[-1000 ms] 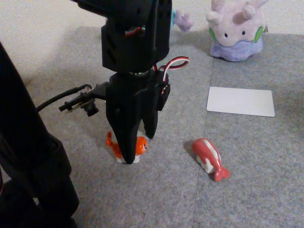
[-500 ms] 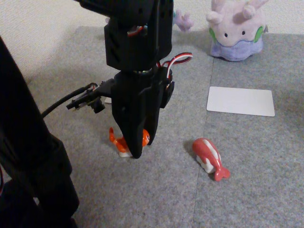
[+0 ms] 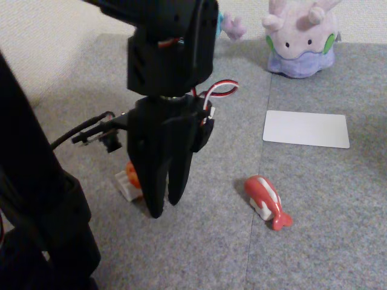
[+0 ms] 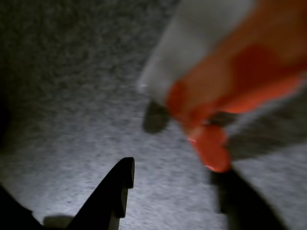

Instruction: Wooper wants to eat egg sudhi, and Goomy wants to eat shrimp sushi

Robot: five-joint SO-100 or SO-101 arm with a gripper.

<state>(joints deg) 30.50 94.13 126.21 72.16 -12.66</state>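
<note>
Grey carpet point(image 3: 314, 199) covers the floor, with a pale strip of wall behind it at 12 o'clock in the fixed view. My pincer point(image 3: 163, 205) hangs point-down near the middle of that view, its two black fingers slightly apart at the tips and clamped on nothing. The shrimp sushi point(image 3: 129, 180) lies tipped over just beside my fingers at their 9 o'clock, its white rice base turned outward and its orange body partly hidden behind me. In the wrist view the same toy point(image 4: 225, 91) is a blurred orange and white shape at 1 o'clock, above my fingertips point(image 4: 117, 191), with its shadow on the carpet. A red-and-white sushi toy point(image 3: 266, 201) lies at 3 o'clock from my pincer, apart from it. A white card point(image 3: 306, 128) rests flat at 2 o'clock. Goomy point(image 3: 301, 37) sits at the far edge at 1 o'clock, and a bit of Wooper point(image 3: 230, 25) peeks out beside my arm at 12 o'clock.
</note>
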